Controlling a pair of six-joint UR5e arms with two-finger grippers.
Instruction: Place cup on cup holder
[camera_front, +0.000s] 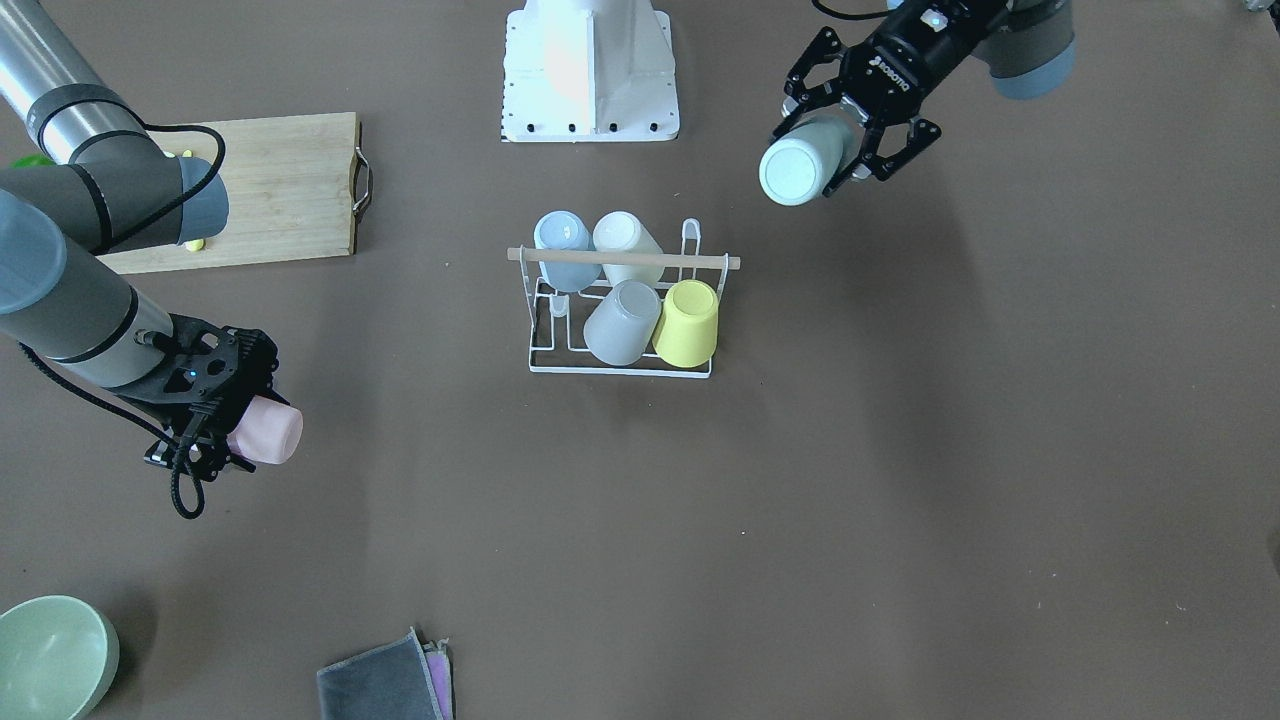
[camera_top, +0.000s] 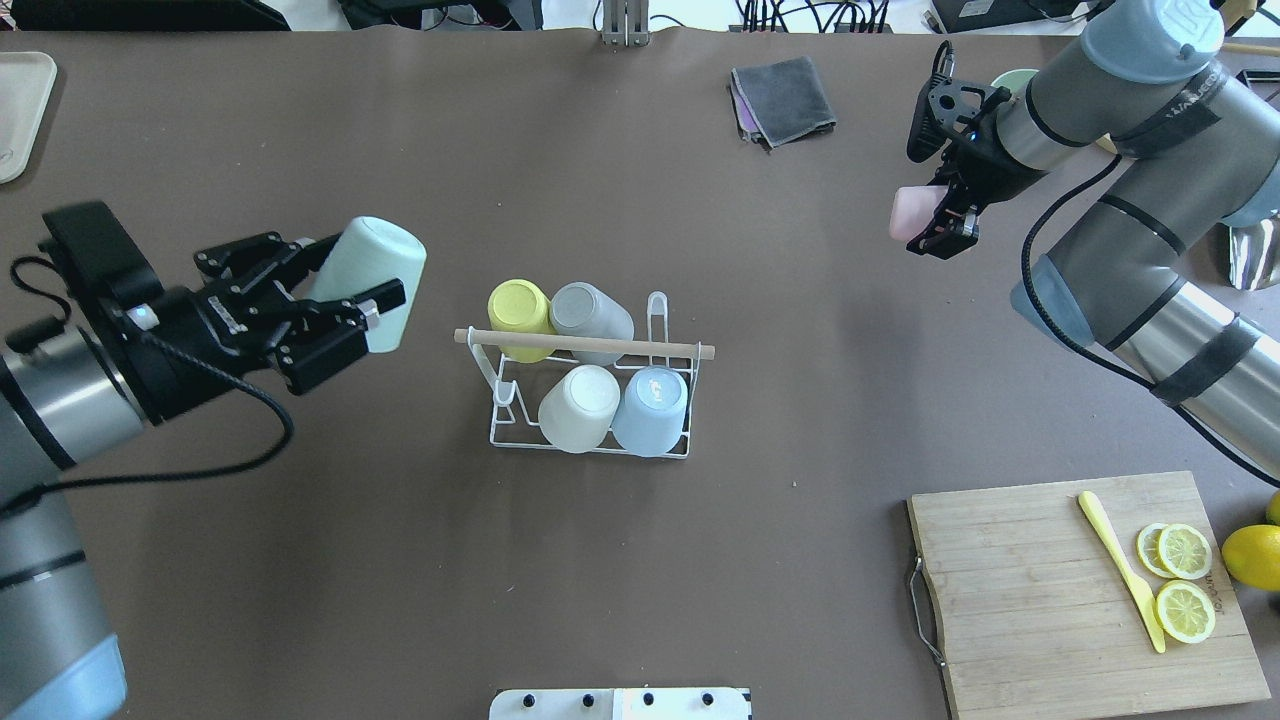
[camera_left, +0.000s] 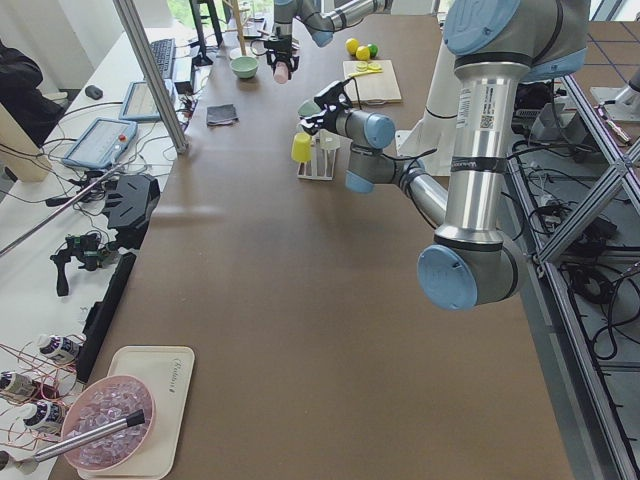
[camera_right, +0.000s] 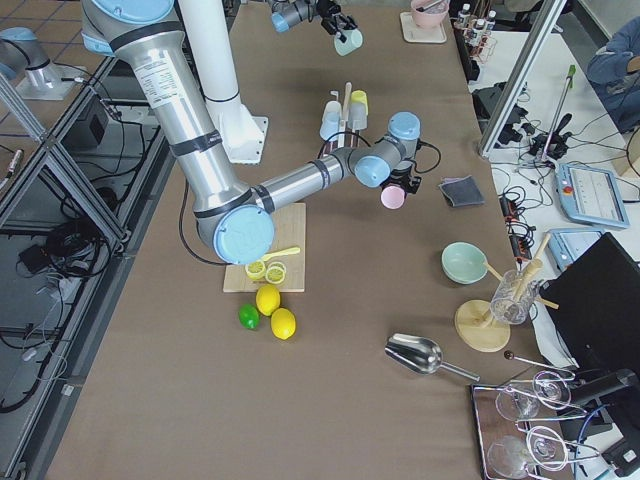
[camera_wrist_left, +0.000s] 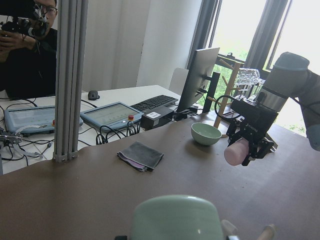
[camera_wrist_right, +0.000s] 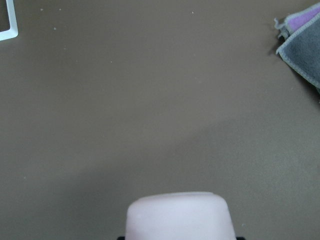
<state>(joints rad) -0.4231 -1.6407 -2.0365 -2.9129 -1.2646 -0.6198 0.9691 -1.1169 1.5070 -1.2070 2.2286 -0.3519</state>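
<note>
roughly mid-counter stands the small white wire cup holder with a light wooden rod across its top. four cups sit upside down on its prongs: a yellow plastic cup and a grey cup on the far row, a cream cup and a pale blue cup on the near row. bare prongs show at the holder's left end.

left gripper: fingers clamped on the sides of a pale mint-green cup, held off the surface toward the counter's left end. the cup is tipped sideways, its closed bottom pointing away from the wrist. "robotiq" reads in white on the gripper body in the front-facing view.

right gripper: closed around a pale pink cup, near the far edge toward the right end, well apart from the holder.

a folded grey cloth with a purple layer lies by the far edge. a wooden cutting board with a metal handle sits at the near right corner and carries lemon slices and a yellow plastic knife. a light green bowl sits at the far right corner. lettering on the right arm's upper segment is too small to read.
</note>
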